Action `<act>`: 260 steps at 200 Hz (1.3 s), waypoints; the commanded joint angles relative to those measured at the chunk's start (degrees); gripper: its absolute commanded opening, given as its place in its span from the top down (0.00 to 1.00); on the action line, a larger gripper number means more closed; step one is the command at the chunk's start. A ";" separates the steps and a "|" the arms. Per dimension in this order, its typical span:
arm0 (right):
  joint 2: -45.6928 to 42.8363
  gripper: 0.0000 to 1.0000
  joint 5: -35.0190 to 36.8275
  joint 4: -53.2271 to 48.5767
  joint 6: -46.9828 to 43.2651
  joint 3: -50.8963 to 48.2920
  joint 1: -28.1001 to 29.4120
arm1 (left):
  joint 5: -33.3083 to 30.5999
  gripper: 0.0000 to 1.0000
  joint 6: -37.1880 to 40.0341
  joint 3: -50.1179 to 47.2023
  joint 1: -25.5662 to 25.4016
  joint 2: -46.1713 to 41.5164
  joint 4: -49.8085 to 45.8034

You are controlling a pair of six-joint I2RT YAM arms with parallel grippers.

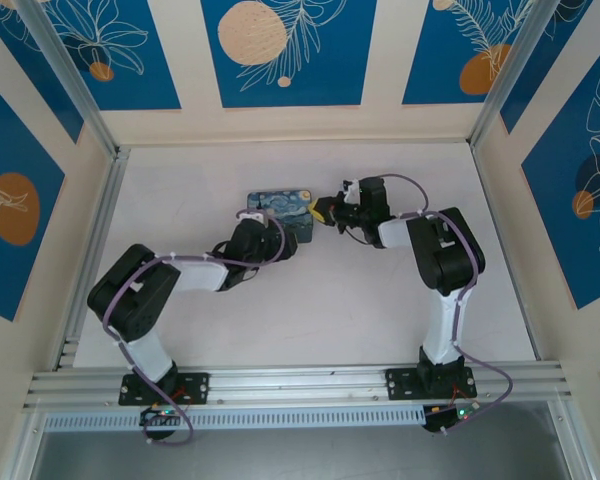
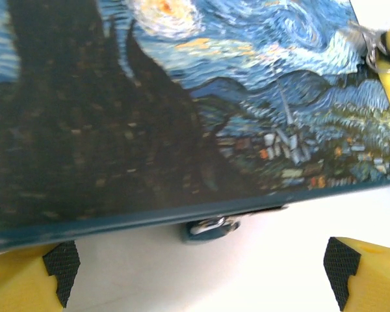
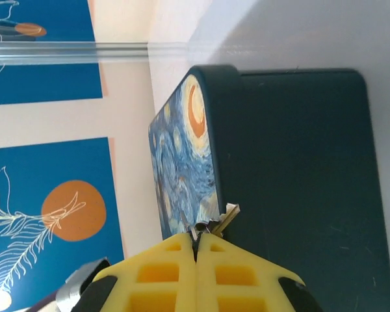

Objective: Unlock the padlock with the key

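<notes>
The padlock (image 2: 211,227), teal with a silvery shackle, hangs at the lower edge of the starry-night box (image 2: 182,110), just above the white table. My left gripper (image 2: 198,279) is open, with its yellow fingers (image 2: 26,283) wide apart on either side below the padlock and not touching it. My right gripper (image 3: 196,244) is shut on the key (image 3: 225,219), whose thin grey blade pokes out against the corner of the box (image 3: 299,169). In the top view the right gripper (image 1: 325,210) is at the box's right end.
The box (image 1: 280,203) lies mid-table with both wrists crowded round it. White table surface (image 1: 330,310) stretches in front. Patterned blue walls and aluminium rails (image 1: 90,260) enclose the workspace.
</notes>
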 commanded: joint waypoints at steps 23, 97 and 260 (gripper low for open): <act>-5.69 1.00 0.14 -0.61 -0.44 -2.35 0.44 | 4.42 0.02 4.21 0.97 1.06 -2.17 -1.52; -5.95 1.00 -0.74 -11.68 -5.59 7.41 -0.46 | 7.97 0.01 9.42 -0.50 1.15 -1.35 -1.57; 3.81 1.00 -1.59 -10.51 -3.33 11.38 1.51 | 10.48 0.01 14.35 6.38 1.54 8.87 0.56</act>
